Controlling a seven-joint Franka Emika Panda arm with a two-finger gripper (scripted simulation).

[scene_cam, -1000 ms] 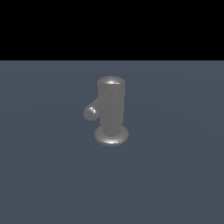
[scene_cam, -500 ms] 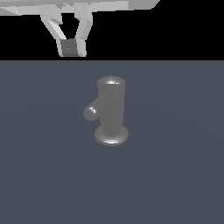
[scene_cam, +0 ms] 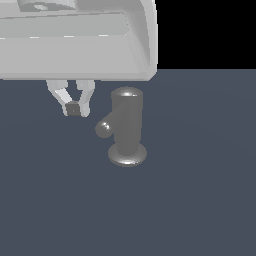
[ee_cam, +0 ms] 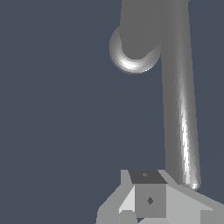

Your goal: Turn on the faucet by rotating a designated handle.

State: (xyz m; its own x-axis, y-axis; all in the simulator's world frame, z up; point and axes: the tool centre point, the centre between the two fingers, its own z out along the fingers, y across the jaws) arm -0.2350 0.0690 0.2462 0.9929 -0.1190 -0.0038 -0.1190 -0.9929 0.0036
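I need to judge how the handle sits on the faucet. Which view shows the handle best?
The exterior view: the handle shows whole, projecting sideways from the upright faucet. The wrist view shows it as a long rod, its joint with the faucet cut off.

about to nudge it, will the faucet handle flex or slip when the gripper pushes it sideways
The handle looks like a stiff metal rod, so it probably won't flex. Its glossy, rounded end may let the gripper slide off. The faucet stands on a wide base, so tipping seems unlikely.
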